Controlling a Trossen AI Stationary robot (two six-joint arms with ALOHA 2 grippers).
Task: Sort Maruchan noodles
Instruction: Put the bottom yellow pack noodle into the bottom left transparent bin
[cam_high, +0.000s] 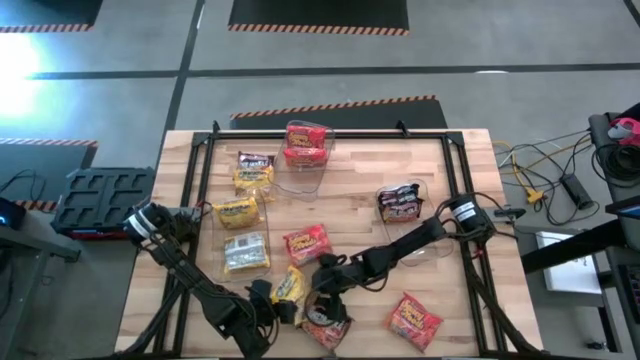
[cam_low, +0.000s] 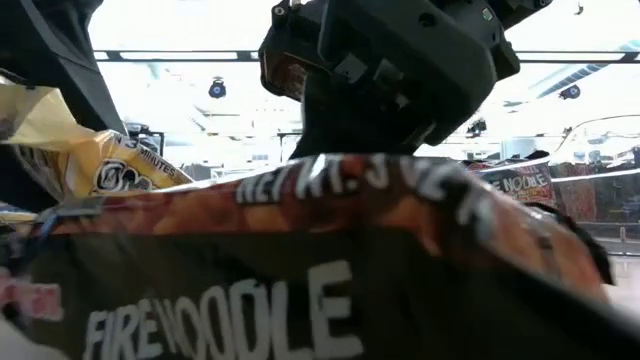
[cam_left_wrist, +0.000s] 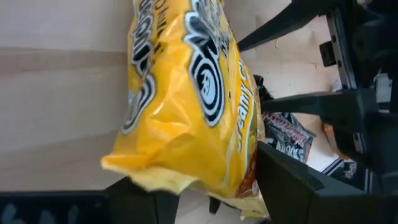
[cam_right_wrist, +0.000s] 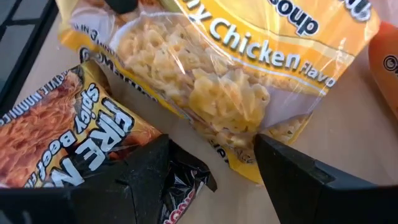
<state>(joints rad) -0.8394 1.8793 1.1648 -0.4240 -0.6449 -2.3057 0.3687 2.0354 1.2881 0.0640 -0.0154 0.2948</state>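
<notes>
Yellow packet (cam_left_wrist: 186, 93) between left claw (cam_left_wrist: 205, 199) fingers

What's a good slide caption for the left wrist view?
Left gripper fingers closing around a yellow noodle packet above the wooden table.

My light wooden plank tabletop (cam_high: 360, 190), edged by a thin black metal frame (cam_high: 205, 160), stands on a smooth grey concrete floor (cam_high: 300, 50). Orange-and-black striped hazard tape (cam_high: 330, 105) borders dark rectangular floor mats (cam_high: 318, 12) beyond it. A tangle of yellow and black cables (cam_high: 545, 170) lies to my right, and a black moulded plastic case (cam_high: 100, 195) to my left. In the low view, bright light (cam_low: 190, 25) fills the room behind.
</notes>
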